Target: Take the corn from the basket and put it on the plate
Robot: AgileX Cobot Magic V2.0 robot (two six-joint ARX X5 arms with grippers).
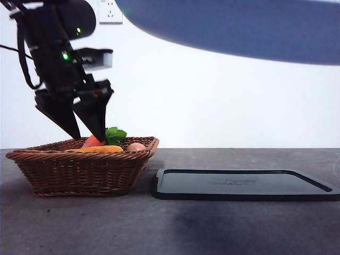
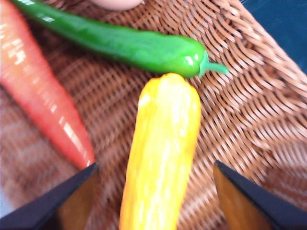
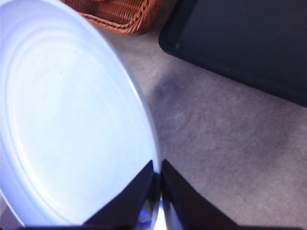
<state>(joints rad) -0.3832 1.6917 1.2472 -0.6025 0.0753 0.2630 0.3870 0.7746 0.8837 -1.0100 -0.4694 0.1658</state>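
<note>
The corn (image 2: 163, 153), a glossy yellow-orange cob, lies in the brown wicker basket (image 1: 79, 170) at the table's left. My left gripper (image 1: 89, 137) hangs open just over the basket, and in the left wrist view its jaws (image 2: 154, 165) stand on either side of the cob without touching it. In the front view only the cob's top edge (image 1: 98, 150) shows above the rim. My right gripper (image 3: 157, 165) is shut on the rim of the light-blue plate (image 3: 72, 120). It holds the plate in the air, tilted, where it appears as a large blue shape (image 1: 239, 26) across the top right.
A flat black tray (image 1: 244, 183) lies on the grey table right of the basket. Also in the basket are a red-orange carrot (image 2: 43, 96) with green leaves (image 1: 114, 134), a green pepper (image 2: 134, 45) and a tan egg-like thing (image 1: 136, 146).
</note>
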